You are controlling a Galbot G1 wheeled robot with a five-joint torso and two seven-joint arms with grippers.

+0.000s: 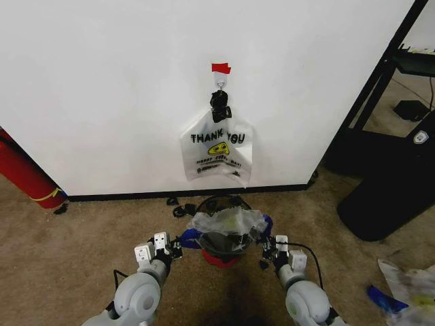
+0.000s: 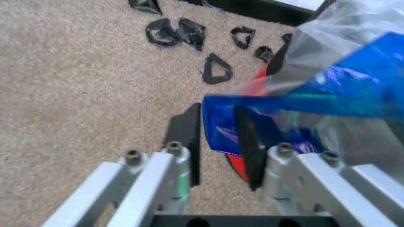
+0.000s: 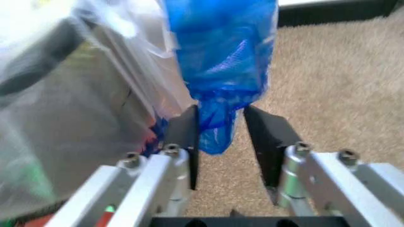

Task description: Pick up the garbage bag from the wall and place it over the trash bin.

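The garbage bag (image 1: 228,221), translucent with blue sides, is draped over the mouth of the small black trash bin (image 1: 219,243) with a red base, on the carpet below the white wall (image 1: 102,81). My left gripper (image 1: 178,244) is at the bin's left side. It is open, with a blue bag handle (image 2: 221,127) hanging loosely between its fingers (image 2: 186,137). My right gripper (image 1: 267,252) is at the bin's right side, also open, and the other blue handle (image 3: 218,118) dangles in the gap between its fingers (image 3: 268,137).
A whitish "THANK YOU" bag (image 1: 217,153) hangs from a hook (image 1: 220,83) under a red tape scrap (image 1: 221,68). Black scraps (image 1: 180,207) lie by the baseboard. A red cylinder (image 1: 24,173) leans at left. A black stand (image 1: 384,190) and loose plastic bags (image 1: 408,285) are at right.
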